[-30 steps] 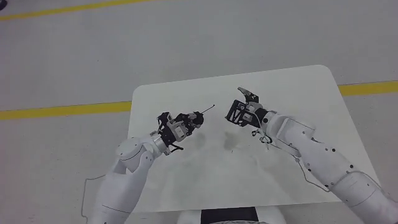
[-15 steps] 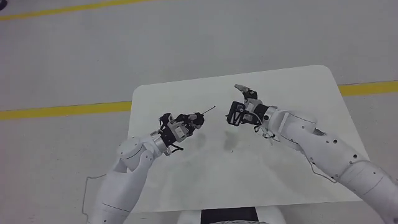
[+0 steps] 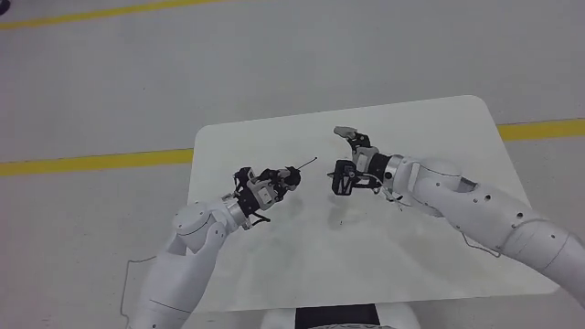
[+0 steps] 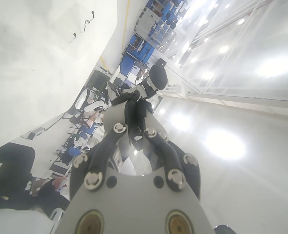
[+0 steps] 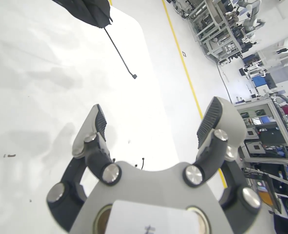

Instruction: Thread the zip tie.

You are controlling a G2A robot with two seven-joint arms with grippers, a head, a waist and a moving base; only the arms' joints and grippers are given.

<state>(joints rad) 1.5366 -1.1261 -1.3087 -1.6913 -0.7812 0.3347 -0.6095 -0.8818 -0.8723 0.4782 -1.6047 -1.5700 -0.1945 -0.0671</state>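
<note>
A thin black zip tie (image 3: pixel 307 161) sticks out of my left gripper (image 3: pixel 289 176), which is shut on its other end a little above the white table (image 3: pixel 439 128). The tie's free tip points toward my right gripper (image 3: pixel 340 159), which hangs open just to the right of the tip without touching it. In the right wrist view the zip tie (image 5: pixel 119 52) slants down from the left gripper (image 5: pixel 85 3), and its tip ends short of my open right gripper (image 5: pixel 156 113). In the left wrist view my left gripper (image 4: pixel 134 97) pinches the tie end-on.
Small black scraps (image 4: pixel 85 25) lie scattered on the table, some of them near my right gripper (image 5: pixel 143 162). The table's rounded far corner (image 5: pixel 136 25) and a yellow floor line (image 3: pixel 91 161) lie beyond.
My right gripper has moved left, closer to the zip tie's tip, and has turned so its fingers straddle the tie's line. The left gripper has hardly moved.
</note>
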